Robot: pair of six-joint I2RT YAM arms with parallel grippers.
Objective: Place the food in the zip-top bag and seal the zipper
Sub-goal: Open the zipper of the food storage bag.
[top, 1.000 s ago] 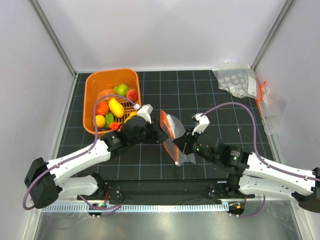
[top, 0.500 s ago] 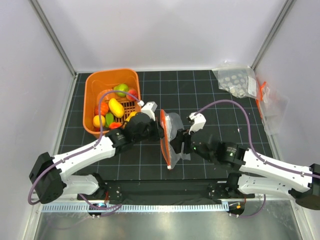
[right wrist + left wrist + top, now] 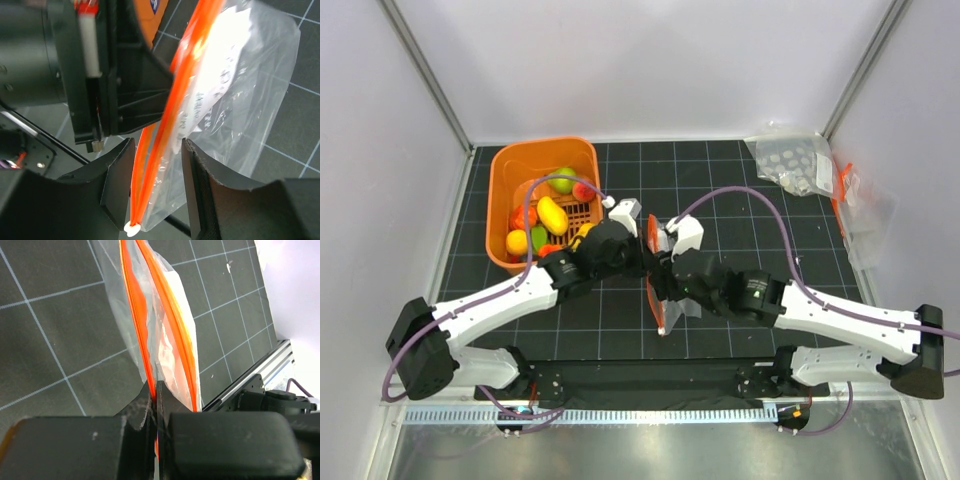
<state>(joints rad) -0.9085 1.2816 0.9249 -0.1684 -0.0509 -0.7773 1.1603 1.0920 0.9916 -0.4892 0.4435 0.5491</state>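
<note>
Surface: black gridded mat (image 3: 700, 165), with a metal rail (image 3: 650, 415) along the near edge.
Room: plain white walls (image 3: 650, 70) (metal posts in the corners).
Bag (image 3: 665, 290): mid-mat, on edge between both arms.
Left gripper (image 3: 154, 390): clamped on one zipper (image 3: 185, 75) lip.
Right gripper (image 3: 156, 150): fingers apart, straddling the zipper.
Food (image 3: 552, 212): in the basket (image 3: 500, 165), back left.

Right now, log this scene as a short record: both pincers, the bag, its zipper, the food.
left pincer: shut on one lip of the zipper
right pincer: open, fingers either side of the zipper
zip-top bag: between the two pincers, no food seen inside
zipper state: lips apart, unsealed
food: in the orange basket
</note>
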